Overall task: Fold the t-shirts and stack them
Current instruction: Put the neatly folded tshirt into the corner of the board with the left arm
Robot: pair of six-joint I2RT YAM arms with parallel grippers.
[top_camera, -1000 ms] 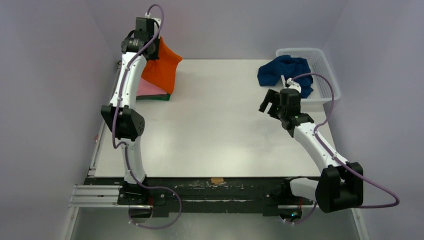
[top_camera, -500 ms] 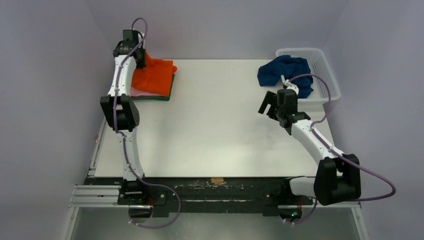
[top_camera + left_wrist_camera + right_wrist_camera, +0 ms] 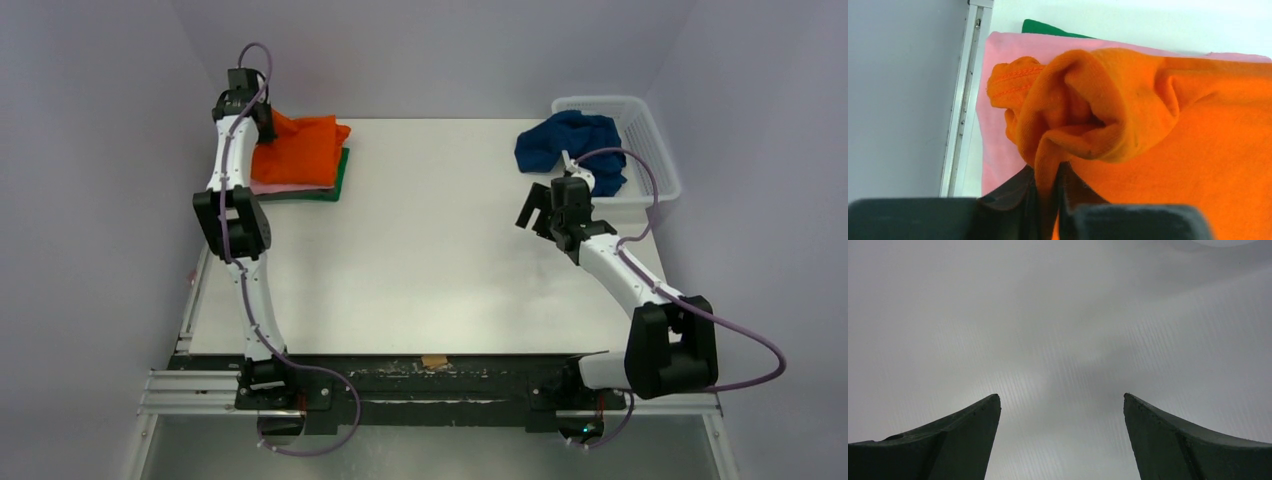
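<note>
We hold the soft, limp bright orange cotton t-shirt point(image 3: 1173, 125) by a bunched edge in the clamped left jaws, atop the folded pink t-shirt point(image 3: 993, 145) and green t-shirt point(image 3: 1048, 27) at the table's point(image 3: 440, 250) far left, while our right jaws gape near the crumpled navy t-shirt point(image 3: 560, 140), probably best pinched at a hem.

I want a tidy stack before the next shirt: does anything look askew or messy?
The orange t-shirt, atop the pink t-shirt and green t-shirt, is bunched at its corner where the left fingers pinch it. The navy t-shirt spills over the basket rim onto the table.
</note>
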